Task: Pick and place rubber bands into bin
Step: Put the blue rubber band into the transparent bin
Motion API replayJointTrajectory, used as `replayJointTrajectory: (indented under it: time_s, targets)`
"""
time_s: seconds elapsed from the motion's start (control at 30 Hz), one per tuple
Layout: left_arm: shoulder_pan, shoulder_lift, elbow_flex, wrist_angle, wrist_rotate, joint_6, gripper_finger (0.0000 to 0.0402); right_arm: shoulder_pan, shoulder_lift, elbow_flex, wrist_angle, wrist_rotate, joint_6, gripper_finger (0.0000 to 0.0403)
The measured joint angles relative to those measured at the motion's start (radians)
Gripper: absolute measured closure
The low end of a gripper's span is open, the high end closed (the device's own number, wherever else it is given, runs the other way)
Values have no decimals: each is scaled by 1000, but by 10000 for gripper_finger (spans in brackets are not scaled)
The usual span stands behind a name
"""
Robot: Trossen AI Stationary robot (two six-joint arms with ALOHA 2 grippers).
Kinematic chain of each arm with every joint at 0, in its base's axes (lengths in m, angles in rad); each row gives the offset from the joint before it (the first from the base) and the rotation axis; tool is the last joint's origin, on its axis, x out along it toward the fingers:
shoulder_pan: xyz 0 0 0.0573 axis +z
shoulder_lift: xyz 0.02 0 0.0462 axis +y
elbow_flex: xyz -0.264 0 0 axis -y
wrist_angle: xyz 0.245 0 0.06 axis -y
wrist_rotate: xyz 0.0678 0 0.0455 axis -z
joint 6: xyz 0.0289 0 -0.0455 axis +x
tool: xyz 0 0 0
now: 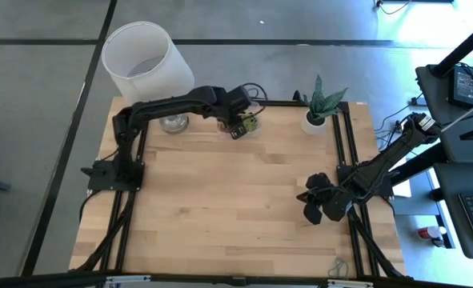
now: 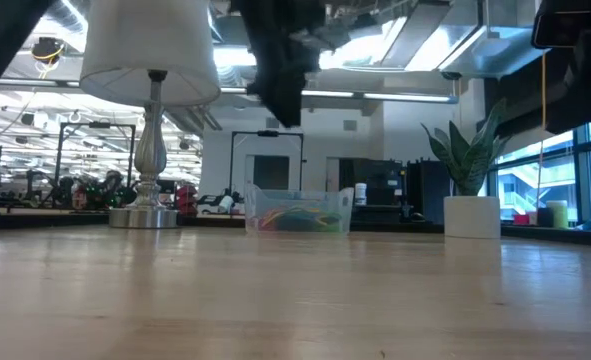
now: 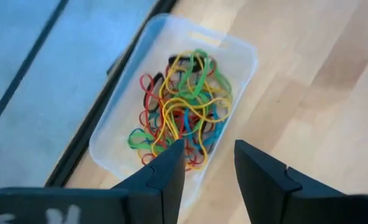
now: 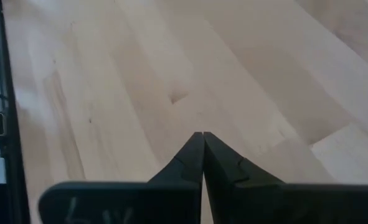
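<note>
Bare wooden table (image 2: 295,300) fills the foreground of the low view, and far across it sits the bin (image 2: 298,211), clear-walled, with a streak of coloured bands showing through its side. Above the bin, one of my arms comes down as a dark shape, and the fingers are at its lower end.

From the left wrist view I get what the others hide: the rubber bands (image 3: 182,102) lie in a loose tangle of yellow, red, green and blue inside the bin (image 3: 243,53), which stands at the table's far edge. My left gripper (image 3: 208,158) hovers over the bin's near wall with its fingers parted by a modest gap and nothing between them.

The high view places that left gripper (image 1: 242,126) at the far edge of the table (image 1: 220,200), between the lamp (image 1: 146,62) and the potted plant (image 1: 322,104); the bin is mostly hidden under it there.

My right gripper (image 4: 203,138) is pinched fully closed, tips touching, empty, above bare wood. From above, it (image 1: 312,206) waits near the table's right edge.
</note>
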Motion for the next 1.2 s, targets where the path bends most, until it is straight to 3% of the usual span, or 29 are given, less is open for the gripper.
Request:
replayJointTrajectory:
  time_s: [0.23, 0.5, 0.63, 0.73, 1.0, 1.2]
  targets:
    - [-79, -81, 0, -64, -14, 32, 269, 0, 0, 0, -4, -2, -79, 391]
    - [-155, -94, -3, -461, -85, -143, 269, 0, 0, 0, -2, -2, -133, 391]
    - [-223, -113, -108, -522, -93, -163, 268, 0, 0, -1, -2, -2, -178, 391]
    - [-269, -160, -242, -428, -95, -160, 268, 0, 0, -1, -2, -2, -180, 391]
    - [-361, -341, -701, 49, -85, -164, 270, 0, 0, -1, 13, -2, -176, 391]
    - [-375, -560, -1011, 392, 43, -101, 270, 0, 0, -1, 19, -2, -172, 391]
